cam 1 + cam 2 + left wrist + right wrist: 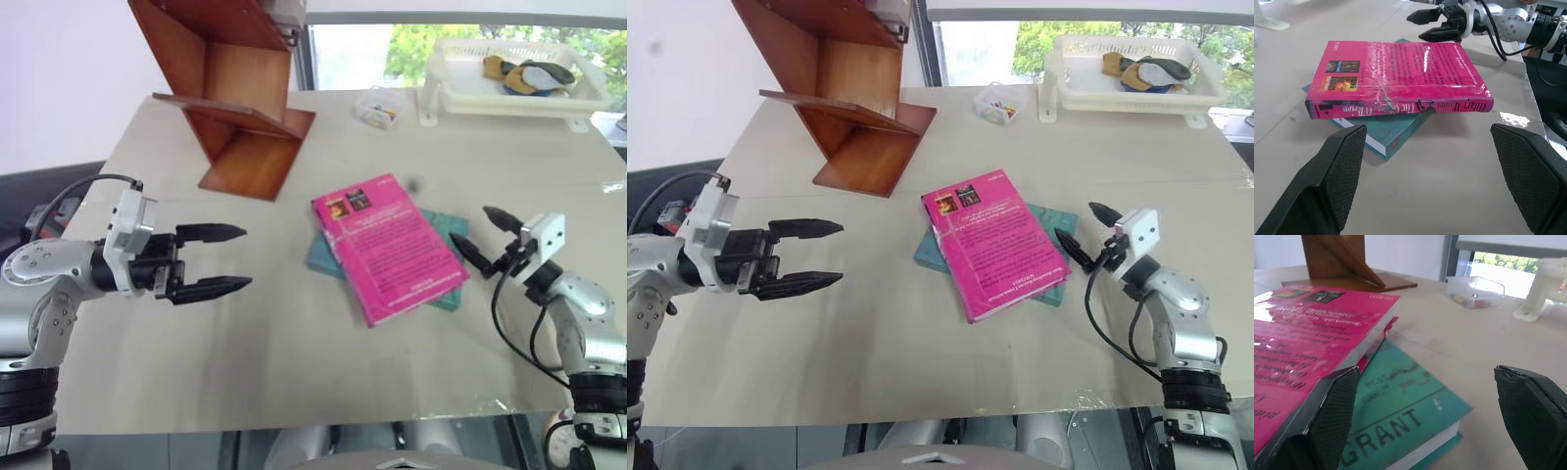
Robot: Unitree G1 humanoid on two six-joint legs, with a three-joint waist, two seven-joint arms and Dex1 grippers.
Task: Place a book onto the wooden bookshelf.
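Book (388,245) lies atop a teal book (436,257) on the beige table (245,343).

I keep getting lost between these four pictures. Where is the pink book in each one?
Left eye view: pink book, centre of table, atop the teal-green book.
Right eye view: centre.
Left wrist view: upper middle, spine facing.
Right wrist view: left side.
Shared landmark: that teal-green book underneath.

Silver metal forearms with round joints; white boxy wrist blocks; black two-fingered left gripper (227,259) at frame left, right gripper (482,236) at right; looping black cables.
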